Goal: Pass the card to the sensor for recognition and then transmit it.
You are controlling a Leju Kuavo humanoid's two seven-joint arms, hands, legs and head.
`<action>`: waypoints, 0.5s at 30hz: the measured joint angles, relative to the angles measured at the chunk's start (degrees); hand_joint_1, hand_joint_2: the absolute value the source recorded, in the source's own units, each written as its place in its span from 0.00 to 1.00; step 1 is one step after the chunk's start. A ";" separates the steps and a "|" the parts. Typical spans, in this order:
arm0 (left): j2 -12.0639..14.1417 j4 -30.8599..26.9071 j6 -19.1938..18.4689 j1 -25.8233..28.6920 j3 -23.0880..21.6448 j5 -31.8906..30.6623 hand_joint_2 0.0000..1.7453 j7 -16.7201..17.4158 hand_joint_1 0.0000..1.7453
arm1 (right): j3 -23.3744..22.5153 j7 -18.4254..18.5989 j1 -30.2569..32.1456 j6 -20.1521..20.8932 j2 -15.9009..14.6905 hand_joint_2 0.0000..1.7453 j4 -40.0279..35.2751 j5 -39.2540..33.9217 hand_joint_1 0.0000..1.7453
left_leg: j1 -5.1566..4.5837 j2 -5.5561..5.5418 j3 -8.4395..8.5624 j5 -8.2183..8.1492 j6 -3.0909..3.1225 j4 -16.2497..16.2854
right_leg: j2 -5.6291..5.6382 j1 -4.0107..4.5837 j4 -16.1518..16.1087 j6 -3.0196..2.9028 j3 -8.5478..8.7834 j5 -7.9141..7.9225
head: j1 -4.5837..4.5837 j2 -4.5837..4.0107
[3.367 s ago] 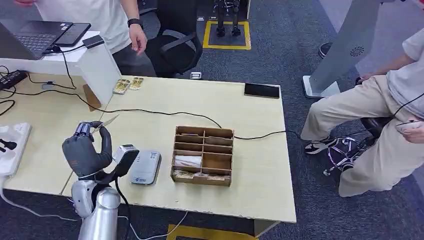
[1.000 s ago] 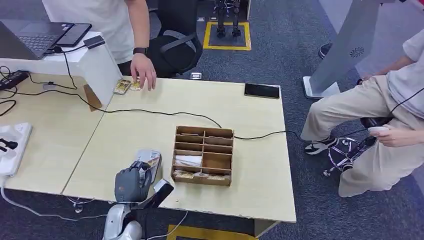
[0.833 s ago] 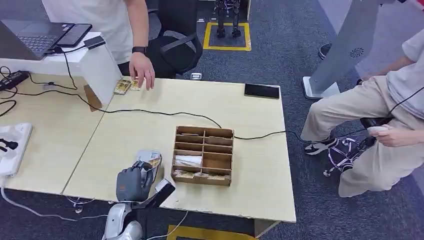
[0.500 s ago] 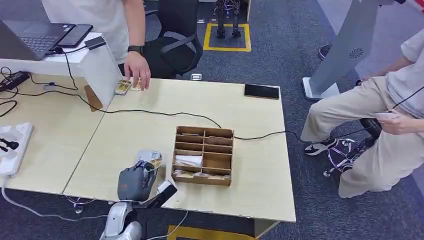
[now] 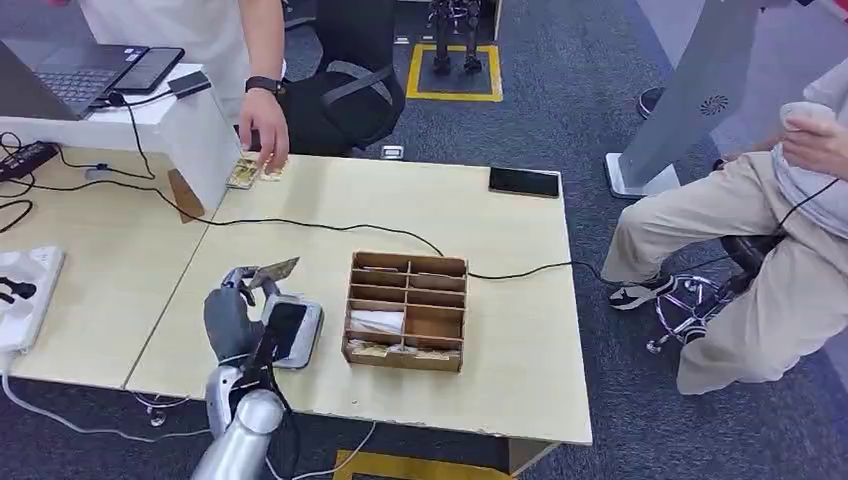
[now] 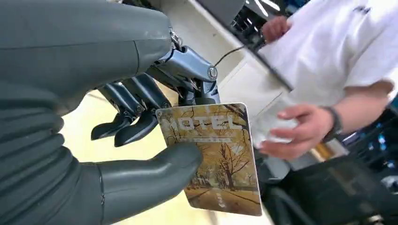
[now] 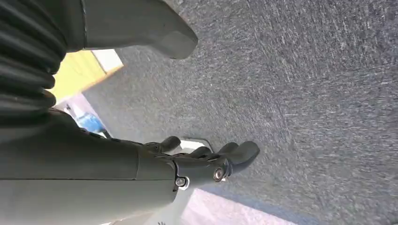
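The left robot hand pinches the card between thumb and fingers, its other fingers loosely curled behind it. In the head view the card is raised clear of the surface, tilted, just off the sensor toward 11 o'clock; the sensor is a pale flat reader, lying at 9 o'clock of the wooden organiser.

Judging by this, the recognition step is in hand or just done, and the transmit step is what remains. The next move calls for carrying the card away from the reader toward whoever is to receive it, probably the person whose hand hovers at the surface's 12 o'clock edge over a few loose cards. The pinch is thin and sits at one end of the card, so a slow swing would keep it from slipping.

The left wrist view gives what the head view cannot: the card's printed face, an autumn tree scene with lettering, the thumb pressed across one end, and the person's hand beyond it. The head view alone gives the card's place relative to the reader. The right wrist view shows the right robot hand holding nothing, fingers loosely curled above grey carpet.
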 joint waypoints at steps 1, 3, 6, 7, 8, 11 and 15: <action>0.29 -1.06 -0.04 -1.08 -1.23 0.44 1.00 1.06 1.00 | 0.11 0.02 -0.04 0.00 0.00 1.00 0.02 0.04 0.00 | 0.00 -0.01 -0.01 0.00 0.00 0.00 | -0.01 0.00 0.00 0.00 0.00 0.00 | 0.00 0.00; 0.96 -2.44 -0.11 -3.21 -3.53 1.14 1.00 2.39 1.00 | 0.35 0.11 -0.05 -0.02 0.00 1.00 0.02 0.55 0.00 | 0.00 0.00 -0.01 0.00 0.00 0.00 | -0.01 0.00 0.00 0.00 0.00 0.00 | 0.00 0.00; 1.85 -3.46 -0.68 -6.98 -6.11 2.23 1.00 4.49 1.00 | 0.74 0.18 -0.08 -0.09 0.00 1.00 0.04 1.01 0.00 | 0.00 0.01 -0.02 0.01 0.00 0.00 | 0.00 0.00 0.01 0.00 -0.01 0.01 | -0.02 0.00; 2.10 -3.46 -0.85 -8.46 -7.13 2.23 1.00 5.46 1.00 | 0.83 0.22 -0.12 -0.09 0.00 1.00 0.07 1.01 0.00 | 0.01 0.01 -0.02 0.01 0.00 0.00 | 0.00 0.00 0.01 0.00 -0.02 0.01 | 0.00 0.00; 2.34 -3.46 -1.14 -9.75 -7.77 2.30 1.00 6.19 1.00 | 0.94 0.31 -0.17 -0.09 0.00 1.00 0.13 1.03 0.00 | 0.00 0.01 -0.03 0.01 0.00 0.00 | -0.01 -0.01 0.01 0.00 -0.02 0.01 | -0.02 -0.02; 2.71 -3.20 -1.86 -13.11 -9.17 3.11 1.00 7.88 1.00 | 1.18 0.55 -0.31 -0.18 0.00 1.00 0.35 1.03 0.00 | 0.00 0.01 -0.03 0.01 0.00 0.01 | 0.02 -0.01 0.01 -0.01 -0.02 0.02 | 0.00 0.00; 3.06 -2.83 -1.94 -15.48 -10.28 3.26 1.00 8.33 1.00 | 1.49 0.70 -0.36 -0.20 0.00 1.00 0.61 1.03 0.00 | 0.00 0.04 -0.04 0.00 0.00 0.01 | 0.04 -0.01 0.01 -0.01 -0.06 0.02 | 0.00 0.00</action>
